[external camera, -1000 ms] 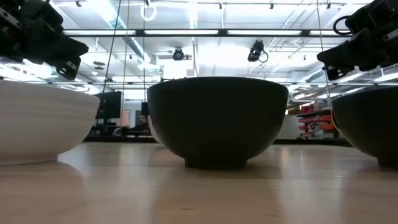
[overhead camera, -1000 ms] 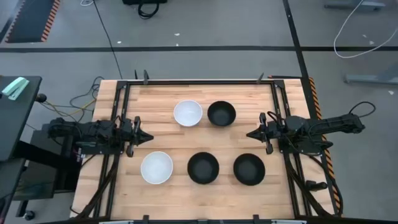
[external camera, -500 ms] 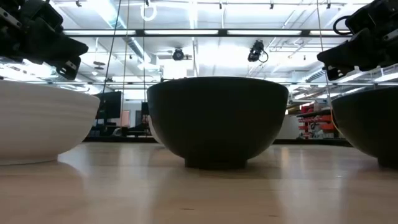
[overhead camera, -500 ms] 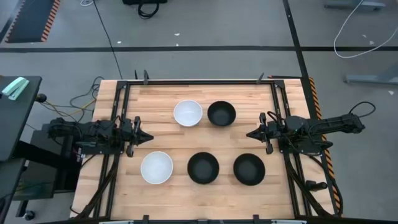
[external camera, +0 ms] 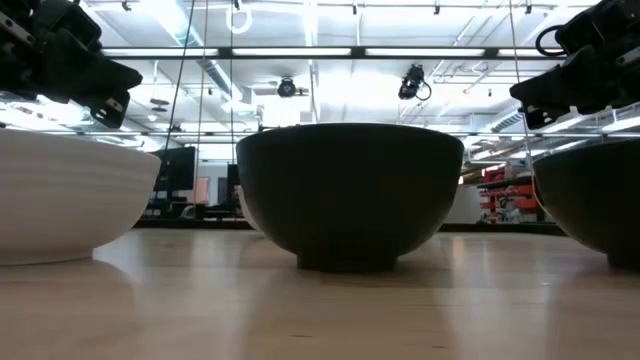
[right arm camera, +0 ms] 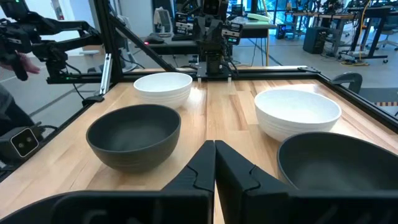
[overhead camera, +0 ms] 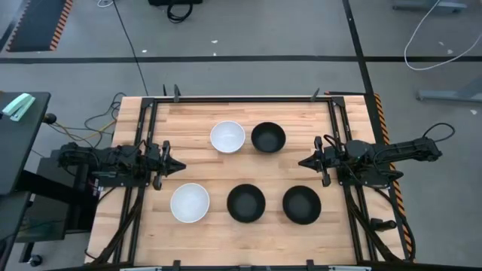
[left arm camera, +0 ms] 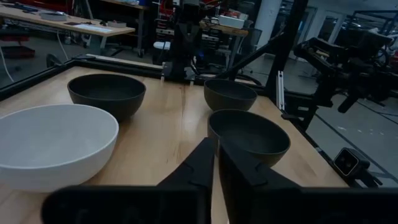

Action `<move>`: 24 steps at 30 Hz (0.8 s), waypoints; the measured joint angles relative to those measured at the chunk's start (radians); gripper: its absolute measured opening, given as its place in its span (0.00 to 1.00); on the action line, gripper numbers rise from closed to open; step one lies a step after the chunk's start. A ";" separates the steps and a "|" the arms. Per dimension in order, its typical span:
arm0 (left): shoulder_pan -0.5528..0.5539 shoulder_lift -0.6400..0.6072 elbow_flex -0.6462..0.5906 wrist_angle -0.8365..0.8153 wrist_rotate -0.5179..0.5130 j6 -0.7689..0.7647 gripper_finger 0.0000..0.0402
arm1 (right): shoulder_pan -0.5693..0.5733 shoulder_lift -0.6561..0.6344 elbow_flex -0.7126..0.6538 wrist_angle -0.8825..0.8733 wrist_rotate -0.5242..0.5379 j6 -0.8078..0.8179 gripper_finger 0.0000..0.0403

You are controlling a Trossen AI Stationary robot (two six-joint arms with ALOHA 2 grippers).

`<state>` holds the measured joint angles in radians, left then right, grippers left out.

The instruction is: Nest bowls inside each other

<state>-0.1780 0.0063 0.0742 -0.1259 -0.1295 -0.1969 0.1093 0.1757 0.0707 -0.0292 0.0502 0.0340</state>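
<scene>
Five bowls stand upright on their bases on the wooden table. In the high view the far row holds a white bowl (overhead camera: pixel 227 137) and a black bowl (overhead camera: pixel 268 138). The near row has a white bowl (overhead camera: pixel 189 203), a black bowl (overhead camera: pixel 246 203) and another black bowl (overhead camera: pixel 302 205). My left gripper (overhead camera: pixel 181 165) hovers by the table's left side, shut and pointing right; its shut fingers (left arm camera: pixel 216 149) show in the left wrist view. My right gripper (overhead camera: pixel 301 162) hovers by the right side, shut and pointing left, also seen as shut fingers (right arm camera: pixel 214 148). Both hang above the table, touching nothing.
A dark metal frame (overhead camera: pixel 241 98) runs around the table edges, and each arm's mount sits on a side rail. A bare wooden strip (overhead camera: pixel 241 169) lies between the two bowl rows and between the two grippers. In the low view the near-row bowls (external camera: pixel 350 190) fill the foreground.
</scene>
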 joint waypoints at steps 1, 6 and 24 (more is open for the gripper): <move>0.000 0.000 0.000 0.000 0.000 -0.001 0.07 | 0.000 0.000 0.000 0.000 0.000 0.000 0.03; 0.000 0.000 0.000 0.009 0.000 0.000 0.06 | 0.000 0.000 0.000 0.000 0.000 0.000 0.03; 0.077 0.000 0.001 0.659 -0.497 0.337 0.05 | 0.000 0.000 0.000 0.000 0.000 0.000 0.03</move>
<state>-0.1013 0.0063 0.0750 0.5334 -0.6261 0.1401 0.1097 0.1759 0.0704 -0.0288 0.0502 0.0338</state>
